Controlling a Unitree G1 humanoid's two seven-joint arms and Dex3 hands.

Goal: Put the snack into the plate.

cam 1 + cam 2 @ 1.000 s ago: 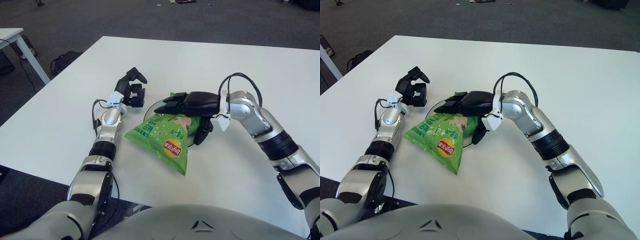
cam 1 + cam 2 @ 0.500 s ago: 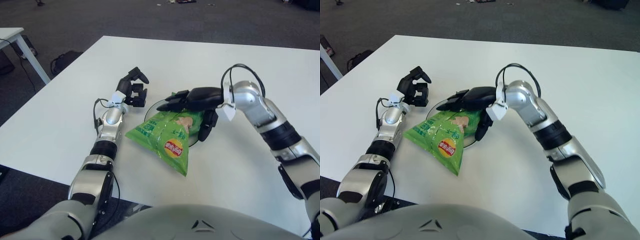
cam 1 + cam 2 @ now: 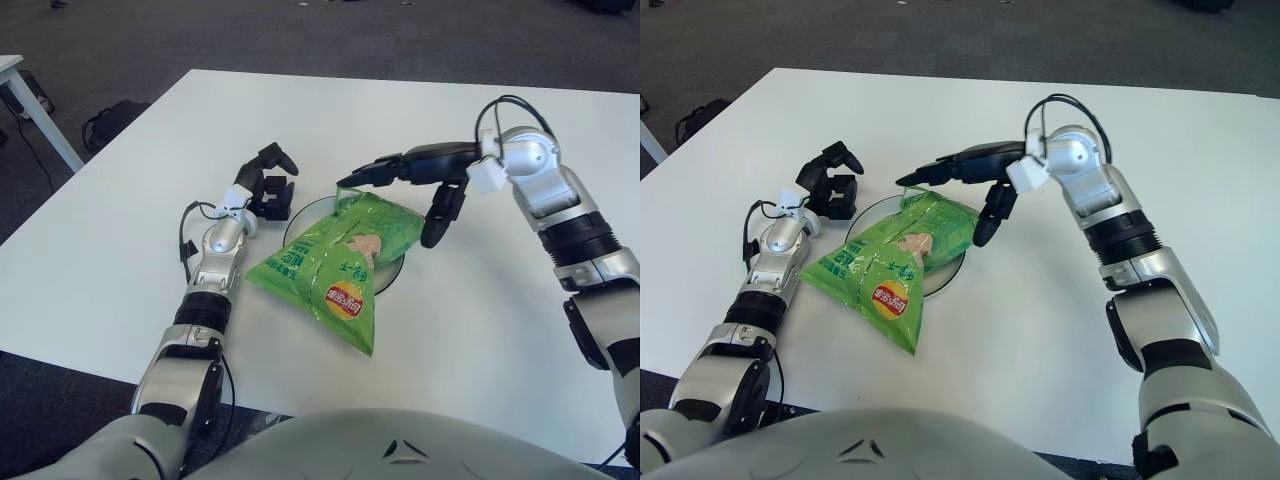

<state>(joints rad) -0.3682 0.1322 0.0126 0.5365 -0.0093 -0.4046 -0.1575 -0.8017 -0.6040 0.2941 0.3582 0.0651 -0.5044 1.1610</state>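
A green snack bag (image 3: 337,262) lies across a pale round plate (image 3: 304,209), its lower end hanging over the plate's near rim onto the white table (image 3: 480,330). My right hand (image 3: 410,182) hovers above the bag's far end, fingers spread, holding nothing. My left hand (image 3: 268,188) rests just left of the plate, fingers curled, empty and apart from the bag.
The table's front edge runs close below the bag. Beyond the table is dark carpet, with another white table's leg (image 3: 35,105) at far left.
My right hand has lifted up and away from the bag and opened its fingers. The bag stays on the plate. The left hand has barely moved.
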